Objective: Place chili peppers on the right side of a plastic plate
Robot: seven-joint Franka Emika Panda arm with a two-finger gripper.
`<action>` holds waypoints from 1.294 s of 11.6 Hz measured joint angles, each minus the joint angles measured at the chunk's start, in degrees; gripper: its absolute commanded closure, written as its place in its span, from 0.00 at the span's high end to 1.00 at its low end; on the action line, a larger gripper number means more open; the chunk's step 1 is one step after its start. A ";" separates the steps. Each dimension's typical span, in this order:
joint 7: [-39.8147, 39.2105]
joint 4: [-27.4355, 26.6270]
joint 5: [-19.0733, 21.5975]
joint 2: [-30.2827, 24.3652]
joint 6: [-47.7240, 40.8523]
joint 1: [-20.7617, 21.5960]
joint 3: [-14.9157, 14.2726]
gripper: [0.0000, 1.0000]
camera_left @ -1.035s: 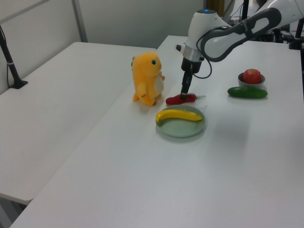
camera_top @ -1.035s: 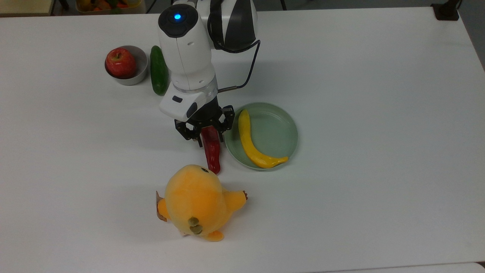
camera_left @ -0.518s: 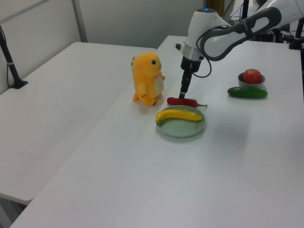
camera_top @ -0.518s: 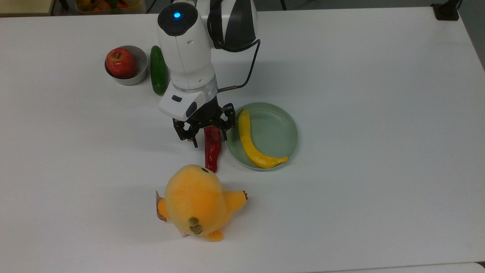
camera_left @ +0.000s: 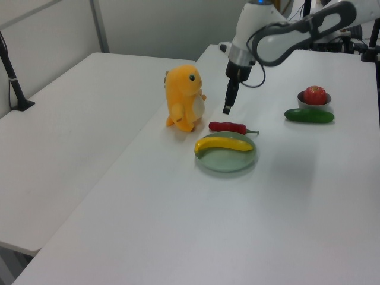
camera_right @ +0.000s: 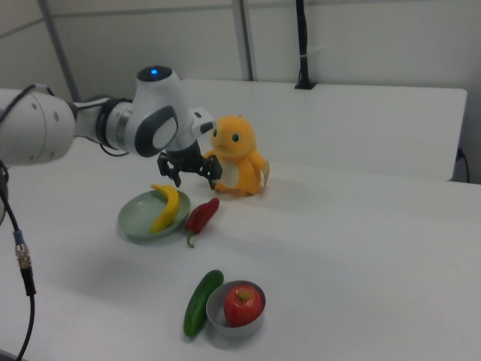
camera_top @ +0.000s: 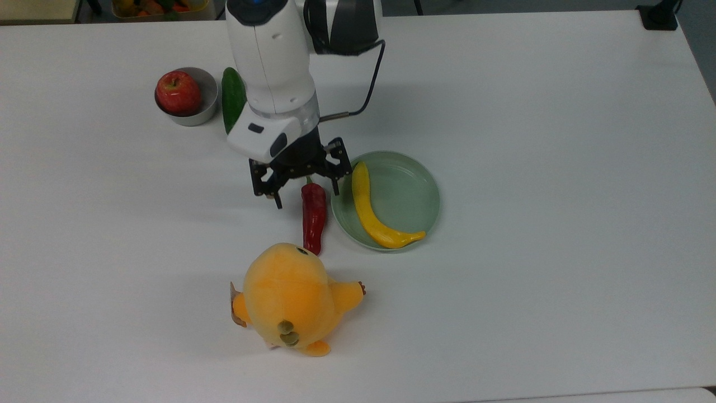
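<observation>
Since a second ago we have let go of the chili (camera_top: pixel 313 217) and the gripper (camera_top: pixel 295 189) has lifted clear of it; the chili has settled flat on the table (camera_top: pixel 559 168), where a moment back it was pinched between the fingers. In the left view the gripper (camera_left: pixel 227 108) hangs above the table with open air between it and the chili (camera_left: pixel 228 126).

Now the geometry. The chili lies just beside the plate (camera_top: pixel 414 196), outside its rim on the top view's left, almost touching it. Its long axis runs along the rim, stem end under the gripper and tip pointing toward the yellow plush toy (camera_top: pixel 291 299). In the right view the chili (camera_right: pixel 201 216) sits on the right view's right of the plate (camera_right: pixel 135 222), so that is the side we read the task as meaning. The gripper sits directly over the stem end, a straight drop away.

The fingers are spread wide, empty, touching nothing, one either side of the chili's line.

Inside the plate a yellow curved fruit (camera_top: pixel 372 210) rests along the near edge. Farther off, an apple (camera_top: pixel 178 92) sits in a small metal bowl (camera_top: pixel 207 92), a cucumber (camera_top: pixel 232 101) just beside it.

We judge the placing done, and what remains is pulling the arm away.
</observation>
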 measured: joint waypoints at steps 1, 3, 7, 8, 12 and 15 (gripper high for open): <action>0.99 0.08 0.00 -2.22 -3.22 -0.29 -0.13 1.00; 3.84 0.23 0.00 -6.18 -8.03 -0.48 -0.85 1.00; 9.67 0.26 0.00 -15.06 -18.67 -0.52 -2.08 1.00; 11.15 0.28 0.00 -16.82 -21.56 -0.53 -2.20 1.00; 18.52 0.48 0.00 -23.06 -33.34 -0.46 -2.23 1.00; 20.63 2.10 -0.02 -26.05 -42.90 -0.46 -2.23 1.00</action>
